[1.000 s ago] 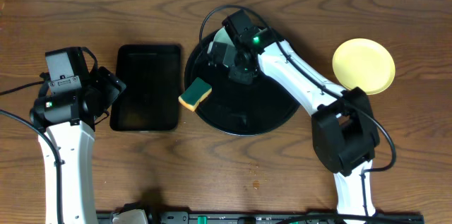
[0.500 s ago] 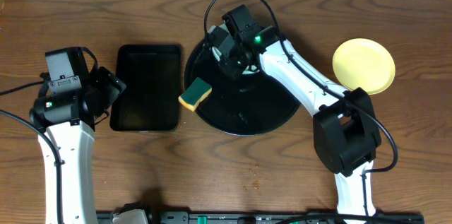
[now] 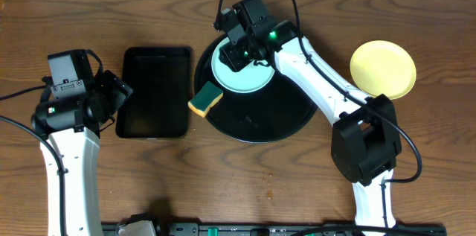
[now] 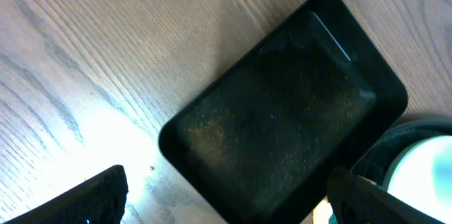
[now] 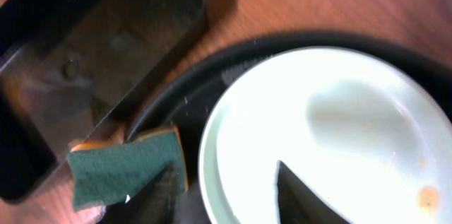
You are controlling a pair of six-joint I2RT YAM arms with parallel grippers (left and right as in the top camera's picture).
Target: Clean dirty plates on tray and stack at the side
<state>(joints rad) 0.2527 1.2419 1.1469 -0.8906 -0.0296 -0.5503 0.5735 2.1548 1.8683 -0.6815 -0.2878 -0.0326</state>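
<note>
Right gripper (image 5: 224, 174) is partly open, fingers moderately apart, well above the left edge of the mint plate (image 5: 325, 132). In the wrist view the plate's rim sits in the gap between the two fingers, one finger outside the plate and one over its inside. Neither finger touches the rim; no clamp visible.

The mint plate lies in the upper-left part of the round black tray (image 3: 286, 120), with small brown smears (image 5: 426, 197) on its right side. A sponge (image 3: 206, 98), green face up with a yellow body, sits on the tray's left rim just beside the plate's lower-left edge, partly hanging toward the rectangular black tray (image 3: 155, 92). That smaller tray lies on the tabletop (image 3: 223, 184) just left of the round one, dull and speckled inside.

The yellow plate (image 3: 382, 68) lies flat on the tabletop, right of the round tray and apart from it, outside the right arm.

Left gripper (image 4: 226, 189) is wide open and holds nothing. It is at the left edge of the rectangular tray, well apart from the plates
</note>
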